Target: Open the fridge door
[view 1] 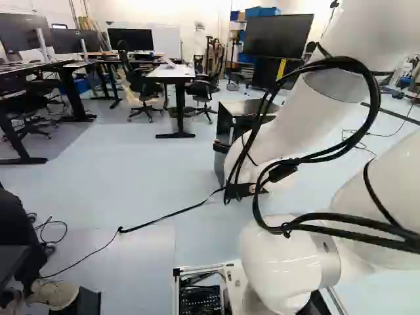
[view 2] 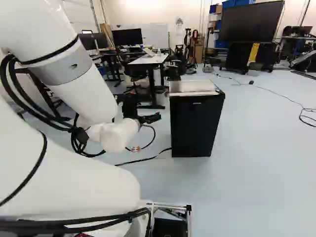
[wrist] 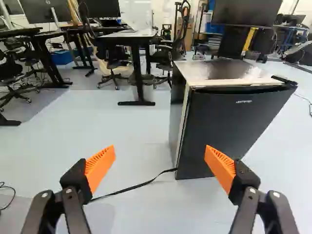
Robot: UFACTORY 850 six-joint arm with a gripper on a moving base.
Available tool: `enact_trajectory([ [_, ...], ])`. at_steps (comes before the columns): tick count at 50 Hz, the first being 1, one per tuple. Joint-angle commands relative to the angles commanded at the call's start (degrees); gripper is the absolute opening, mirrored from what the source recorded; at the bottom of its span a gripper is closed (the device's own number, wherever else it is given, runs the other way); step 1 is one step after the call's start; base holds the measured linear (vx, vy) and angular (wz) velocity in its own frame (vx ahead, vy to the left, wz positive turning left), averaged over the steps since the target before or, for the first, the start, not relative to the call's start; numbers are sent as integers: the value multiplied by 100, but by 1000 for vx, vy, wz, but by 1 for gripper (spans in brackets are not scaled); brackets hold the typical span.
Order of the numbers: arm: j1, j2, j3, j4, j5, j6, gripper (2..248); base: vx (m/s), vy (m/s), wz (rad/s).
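Observation:
In the right base view my gripper [view 2: 148, 118] shows as a dark shape at the end of the arm, left of the small black fridge [view 2: 196, 127]. The wrist view has the gripper [wrist: 160, 163] wide open, its orange pads far apart with floor, the black cable and the fridge's lower left part showing between them. Ahead of it stands the fridge [wrist: 234, 127], toward the side of one finger and not touched. Its dark front door [wrist: 229, 131] looks closed, and its top [wrist: 224, 71] is pale and shiny. In the left base view the arm hides much of the fridge [view 1: 244, 118].
A black cable [wrist: 134, 187] runs over the floor from the fridge's lower corner. Behind stand a desk [wrist: 139, 41], office chairs [wrist: 111, 61] and a large screen [view 2: 251, 20]. A person's shoe [view 1: 55, 294] is at the lower left of the left base view.

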Motion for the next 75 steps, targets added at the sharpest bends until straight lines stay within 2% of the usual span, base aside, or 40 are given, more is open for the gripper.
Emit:
enact_trajectory([
  [39,0,-35,-29,0,0,0,247,0,0,0],
  [75,0,-547,-477,0,0,0,247,0,0,0],
])
